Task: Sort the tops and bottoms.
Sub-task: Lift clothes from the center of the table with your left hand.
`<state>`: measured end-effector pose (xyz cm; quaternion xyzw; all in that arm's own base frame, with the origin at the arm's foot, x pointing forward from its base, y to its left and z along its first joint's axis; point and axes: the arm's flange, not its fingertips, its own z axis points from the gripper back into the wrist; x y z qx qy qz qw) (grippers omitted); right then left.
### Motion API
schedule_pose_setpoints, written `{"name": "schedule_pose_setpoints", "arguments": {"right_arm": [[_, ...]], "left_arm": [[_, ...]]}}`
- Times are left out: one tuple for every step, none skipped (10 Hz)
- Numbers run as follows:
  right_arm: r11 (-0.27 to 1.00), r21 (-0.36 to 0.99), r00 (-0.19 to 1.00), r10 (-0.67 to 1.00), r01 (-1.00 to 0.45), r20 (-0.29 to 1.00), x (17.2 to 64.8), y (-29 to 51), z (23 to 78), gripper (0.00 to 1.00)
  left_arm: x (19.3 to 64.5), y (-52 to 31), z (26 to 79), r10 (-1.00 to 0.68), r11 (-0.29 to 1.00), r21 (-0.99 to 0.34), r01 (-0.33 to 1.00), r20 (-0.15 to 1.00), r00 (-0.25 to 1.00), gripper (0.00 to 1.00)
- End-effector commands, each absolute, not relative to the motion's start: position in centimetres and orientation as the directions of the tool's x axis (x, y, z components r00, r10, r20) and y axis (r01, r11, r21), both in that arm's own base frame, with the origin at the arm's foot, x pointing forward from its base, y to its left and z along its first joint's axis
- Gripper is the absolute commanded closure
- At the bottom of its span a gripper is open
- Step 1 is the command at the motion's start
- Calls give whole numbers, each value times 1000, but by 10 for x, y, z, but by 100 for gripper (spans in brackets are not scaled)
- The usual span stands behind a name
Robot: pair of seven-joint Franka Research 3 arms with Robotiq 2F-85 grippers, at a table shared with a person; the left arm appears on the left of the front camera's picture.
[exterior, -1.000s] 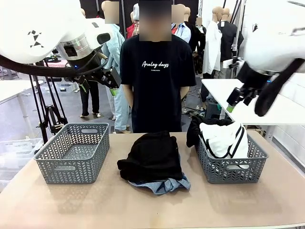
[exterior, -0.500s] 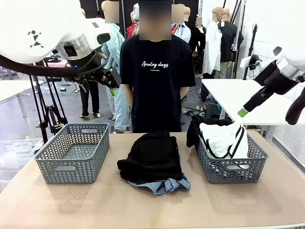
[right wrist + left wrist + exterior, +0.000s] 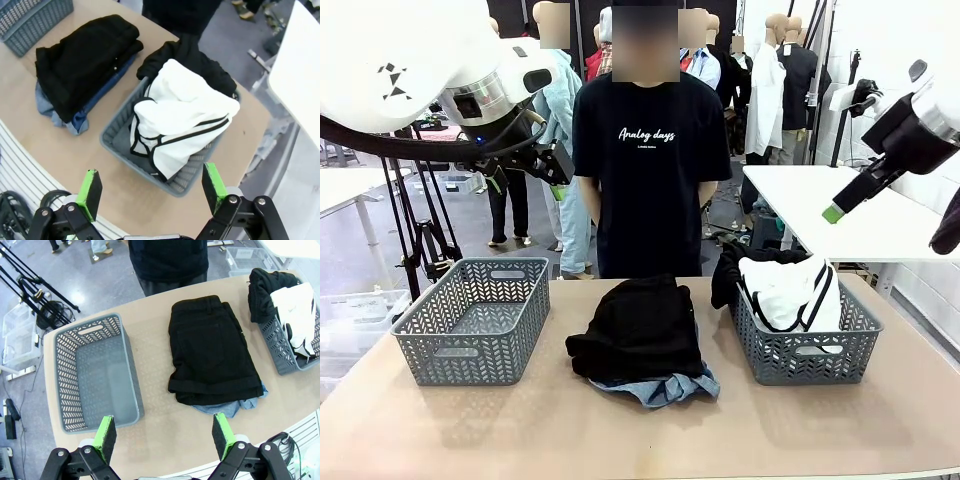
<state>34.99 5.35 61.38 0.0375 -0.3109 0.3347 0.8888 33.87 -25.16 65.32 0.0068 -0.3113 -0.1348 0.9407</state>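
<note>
A folded black garment (image 3: 640, 325) lies on a faded blue denim one (image 3: 665, 388) in the table's middle. The right grey basket (image 3: 807, 350) holds a white garment with black piping (image 3: 790, 290) and another black garment (image 3: 728, 270) draped over its far corner. My left gripper (image 3: 548, 168) hangs open high above the left basket (image 3: 475, 320). In its wrist view its jaws (image 3: 164, 435) stand wide over the table's near edge. My right gripper (image 3: 840, 205) is raised open, high and to the right of the right basket; its wrist view (image 3: 151, 187) looks down on the white garment (image 3: 185, 110).
The left basket (image 3: 95, 375) has nothing in it. A person in a black printed T-shirt (image 3: 648, 170) stands at the far edge, hands behind the back. A white side table (image 3: 840, 215) stands to the right. Bare tabletop (image 3: 620, 430) runs along the front.
My right arm has swung up and to the right, away from the right basket. The left arm and the garments have not moved.
</note>
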Motion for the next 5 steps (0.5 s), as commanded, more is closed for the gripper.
{"name": "schedule_pose_setpoints", "arguments": {"right_arm": [[789, -110, 615, 550, -604, 565, 353, 51, 601, 0], [773, -141, 583, 572, -618, 578, 350, 53, 614, 0], [773, -141, 583, 572, -618, 578, 350, 53, 614, 0], [773, -141, 583, 572, -618, 578, 350, 53, 614, 0], [773, -141, 583, 572, -618, 578, 350, 53, 614, 0]], "left_arm": [[340, -248, 653, -256, 963, 90, 253, 593, 763, 0], [340, -248, 653, -256, 963, 90, 253, 593, 763, 0], [340, -248, 653, -256, 963, 90, 253, 593, 763, 0], [340, -248, 653, -256, 963, 90, 253, 593, 763, 0], [339, -252, 653, -258, 964, 97, 249, 584, 770, 0]]}}
